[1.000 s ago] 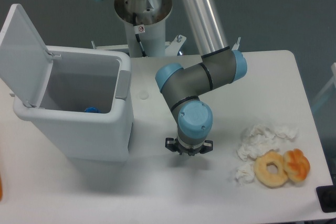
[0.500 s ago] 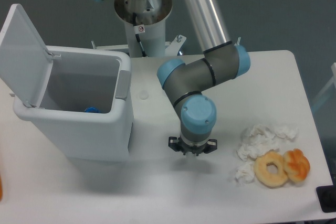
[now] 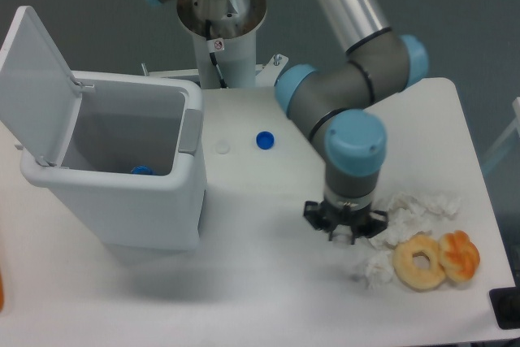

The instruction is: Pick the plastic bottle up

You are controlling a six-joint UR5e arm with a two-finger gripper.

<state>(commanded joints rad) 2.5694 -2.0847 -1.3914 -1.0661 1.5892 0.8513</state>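
The plastic bottle is out of view in this frame. My gripper (image 3: 345, 231) points straight down over the table at centre right, just left of the crumpled tissues (image 3: 404, 214). It shows below the blue wrist joint (image 3: 354, 142). The dark fingers show, and the jaws have been told to close almost fully, but I cannot tell whether anything is between them.
A white bin (image 3: 122, 193) with its lid (image 3: 36, 79) raised stands at the left, a blue object (image 3: 142, 171) inside. A small blue cap (image 3: 264, 140) lies near the table's middle. A glazed donut (image 3: 420, 262) and an orange pastry (image 3: 460, 254) sit at the front right.
The arm has swung right across the table, carrying the gripper from the centre to beside the tissues. The blue cap, covered before, now shows.
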